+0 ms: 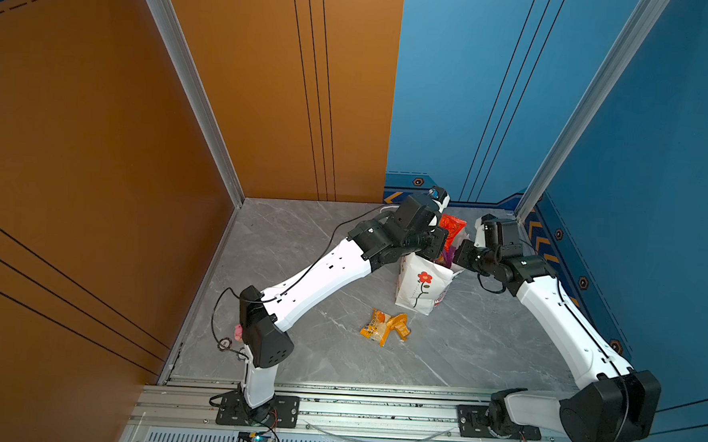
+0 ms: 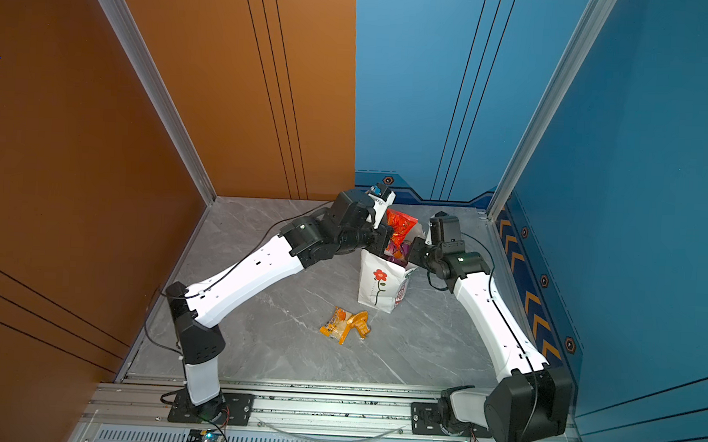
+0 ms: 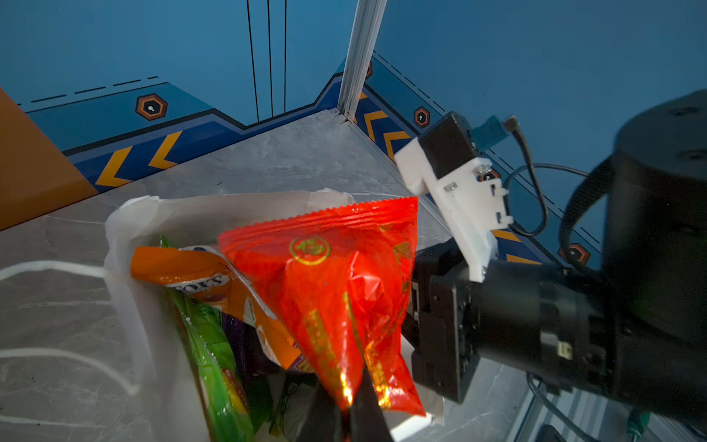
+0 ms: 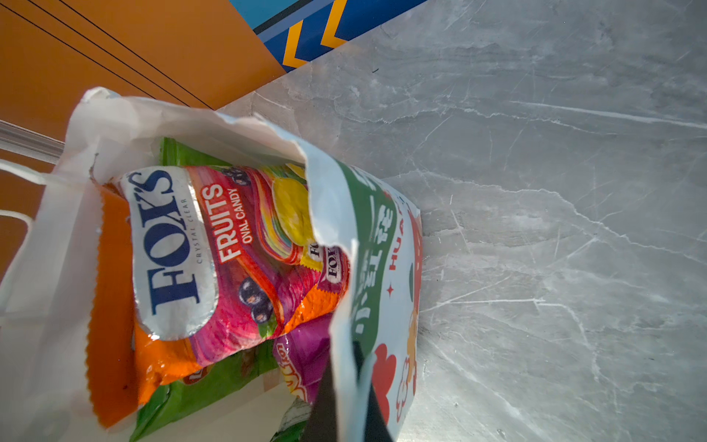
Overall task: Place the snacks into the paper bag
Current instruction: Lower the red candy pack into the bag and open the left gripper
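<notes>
**Both top views.** The bag (image 1: 419,288) stood upright on the grey surface (image 1: 483,341), right of frame centre, with its flower face toward the camera. My left end effector (image 3: 346,417) was clamped on one corner of the red packet (image 3: 325,283), which hung tilted over the bag's open mouth. My right end effector (image 4: 350,405) was pinched together on the bag's printed side wall at the rim, one finger inside and one outside. Inside the bag I saw the FOX'S packet (image 4: 214,260), a green packet (image 3: 214,356) and a purple packet (image 4: 306,344). Two small orange packets (image 1: 384,325) lay touching each other on the surface, below and left of the bag in frame and apart from it.
</notes>
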{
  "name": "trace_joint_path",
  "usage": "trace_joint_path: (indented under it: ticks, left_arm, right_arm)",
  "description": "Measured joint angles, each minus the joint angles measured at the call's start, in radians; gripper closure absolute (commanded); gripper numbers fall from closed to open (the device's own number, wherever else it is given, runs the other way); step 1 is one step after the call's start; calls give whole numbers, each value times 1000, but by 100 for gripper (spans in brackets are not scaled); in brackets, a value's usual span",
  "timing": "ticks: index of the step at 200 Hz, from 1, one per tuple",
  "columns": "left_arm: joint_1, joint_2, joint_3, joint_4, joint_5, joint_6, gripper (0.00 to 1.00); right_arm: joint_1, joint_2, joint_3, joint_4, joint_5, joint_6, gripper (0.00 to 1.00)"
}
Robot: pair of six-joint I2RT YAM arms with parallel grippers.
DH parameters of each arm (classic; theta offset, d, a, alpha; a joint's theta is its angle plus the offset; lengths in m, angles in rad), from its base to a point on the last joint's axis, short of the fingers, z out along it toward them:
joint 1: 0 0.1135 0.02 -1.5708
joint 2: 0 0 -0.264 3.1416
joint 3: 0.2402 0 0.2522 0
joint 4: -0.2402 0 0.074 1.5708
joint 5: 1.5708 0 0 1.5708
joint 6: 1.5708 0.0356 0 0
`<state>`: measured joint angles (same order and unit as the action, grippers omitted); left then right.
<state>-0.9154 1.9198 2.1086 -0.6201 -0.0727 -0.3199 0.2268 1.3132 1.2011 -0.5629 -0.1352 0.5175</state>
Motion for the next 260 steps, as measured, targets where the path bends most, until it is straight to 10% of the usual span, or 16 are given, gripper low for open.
trace_joint_path:
  ticks: [135,196,260]
  left_arm:
    - [33,270,332,-246,-44,-97,100]
    - [40,282,332,-265,-58,-101,67]
    - [44,276,332,-272,-92,-85,64]
  right_arm:
    - [8,0,-3,8,0,6,97]
    - [9,0,-4,10,0,6,97]
    - [9,0,-4,11,0,6,97]
